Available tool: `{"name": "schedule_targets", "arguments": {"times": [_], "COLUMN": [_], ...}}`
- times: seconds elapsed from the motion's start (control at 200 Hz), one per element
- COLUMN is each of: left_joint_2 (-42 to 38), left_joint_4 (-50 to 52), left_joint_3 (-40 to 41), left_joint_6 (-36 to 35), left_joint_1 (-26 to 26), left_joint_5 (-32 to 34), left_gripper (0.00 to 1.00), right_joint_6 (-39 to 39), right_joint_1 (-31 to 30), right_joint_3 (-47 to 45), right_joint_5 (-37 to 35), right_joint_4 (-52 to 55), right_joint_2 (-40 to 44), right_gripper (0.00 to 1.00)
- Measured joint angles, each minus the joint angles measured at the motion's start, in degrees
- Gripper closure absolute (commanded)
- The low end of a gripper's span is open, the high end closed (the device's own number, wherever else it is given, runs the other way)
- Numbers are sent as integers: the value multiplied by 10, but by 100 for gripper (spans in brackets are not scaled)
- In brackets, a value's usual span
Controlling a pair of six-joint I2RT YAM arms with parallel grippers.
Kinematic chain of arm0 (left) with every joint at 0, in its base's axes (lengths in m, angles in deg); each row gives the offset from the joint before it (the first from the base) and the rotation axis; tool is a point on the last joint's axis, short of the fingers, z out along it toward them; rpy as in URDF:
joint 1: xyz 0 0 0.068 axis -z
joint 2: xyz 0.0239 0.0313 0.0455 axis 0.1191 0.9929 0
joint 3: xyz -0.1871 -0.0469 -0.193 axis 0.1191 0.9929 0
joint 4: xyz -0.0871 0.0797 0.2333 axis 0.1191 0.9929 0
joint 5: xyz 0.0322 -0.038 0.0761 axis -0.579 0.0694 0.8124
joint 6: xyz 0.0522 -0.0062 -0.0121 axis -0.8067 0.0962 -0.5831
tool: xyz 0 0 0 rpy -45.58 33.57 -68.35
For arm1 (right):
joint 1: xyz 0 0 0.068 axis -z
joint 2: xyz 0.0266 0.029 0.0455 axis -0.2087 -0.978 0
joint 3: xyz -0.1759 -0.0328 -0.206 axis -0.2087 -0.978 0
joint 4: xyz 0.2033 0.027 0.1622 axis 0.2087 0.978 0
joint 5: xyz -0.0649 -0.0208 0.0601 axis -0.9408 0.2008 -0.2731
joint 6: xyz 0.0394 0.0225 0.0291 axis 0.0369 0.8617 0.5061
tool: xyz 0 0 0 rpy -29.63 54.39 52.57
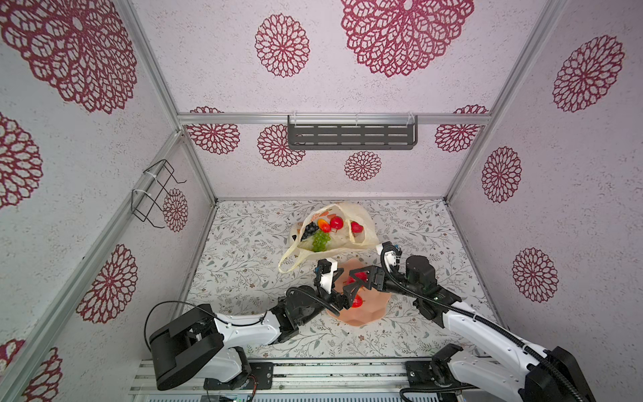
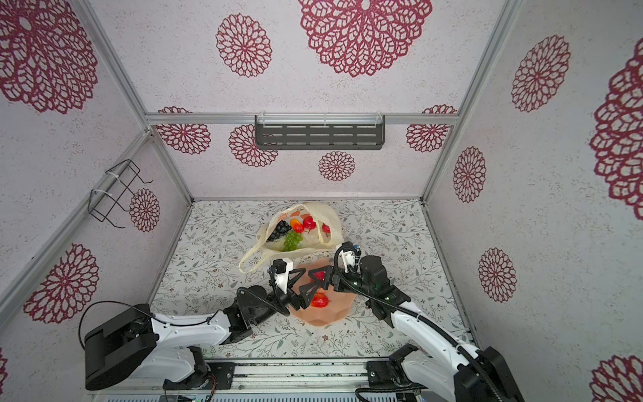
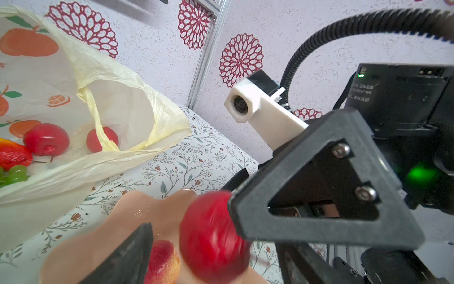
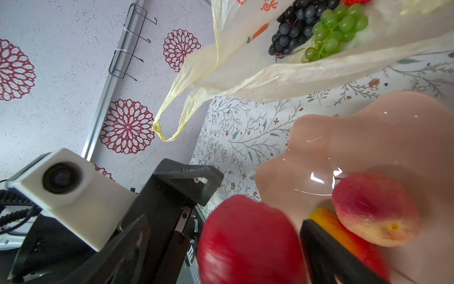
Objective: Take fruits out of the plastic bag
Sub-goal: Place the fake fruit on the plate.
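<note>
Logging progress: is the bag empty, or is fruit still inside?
Not empty. The open bag holds dark grapes, green grapes, a mango, a round red fruit and a strawberry, seen in both top views.

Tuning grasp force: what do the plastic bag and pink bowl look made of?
The plastic bag: thin translucent film, matte; fine creases, limp folds. The bowl: hard, glossy, plastic or glazed ceramic, unclear which; sharp highlights on smooth rim.

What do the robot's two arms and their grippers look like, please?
The left arm and right arm have white shells, black joints and black ribbed hoses. The left gripper and right gripper are matte black; their jaws are hollow triangular frames with silver screws. A white camera block sits at each wrist.
</note>
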Motion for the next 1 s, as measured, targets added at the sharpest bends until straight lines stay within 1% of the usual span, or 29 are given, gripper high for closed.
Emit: {"name": "schedule_targets", "arguments": {"times": [0.135,0.235,0.39,0.515,0.636,0.731,0.756,0.836,0.871,0.926,1.001], "left_joint_2": [2,-10,-67,-121,-186,-239,-252,-290,-304,-322,-337], "left_joint_4": [-11,-7,38,73,144,242,269,365,410,483,590], "left_joint_3": [6,16,40,43,24,-22,-37,-92,-117,-157,-211], "left_joint_6": [3,6,4,-7,-22,-29,-29,-21,-11,13,63], "left_joint_1": [1,2,3,3,3,3,3,-1,-9,-30,-78], "left_joint_5": [0,0,10,29,50,82,92,129,141,156,165], "left_gripper": [19,20,20,22,24,26,26,25,25,24,22], "right_joint_6": [8,3,-39,-76,-111,-147,-159,-185,-198,-222,-244], "right_joint_1": [-1,-2,-2,-2,-2,-2,-3,-3,-3,-4,-8], "right_joint_3": [-5,-7,9,32,73,130,148,210,238,285,345], "right_joint_5": [8,9,-24,-56,-89,-121,-130,-156,-166,-185,-209], "right_joint_4": [-2,20,106,166,217,251,259,281,289,298,311], "right_joint_2": [3,17,45,43,26,-5,-16,-56,-76,-111,-155], "right_gripper": [2,2,2,6,16,27,31,52,57,59,57]}}
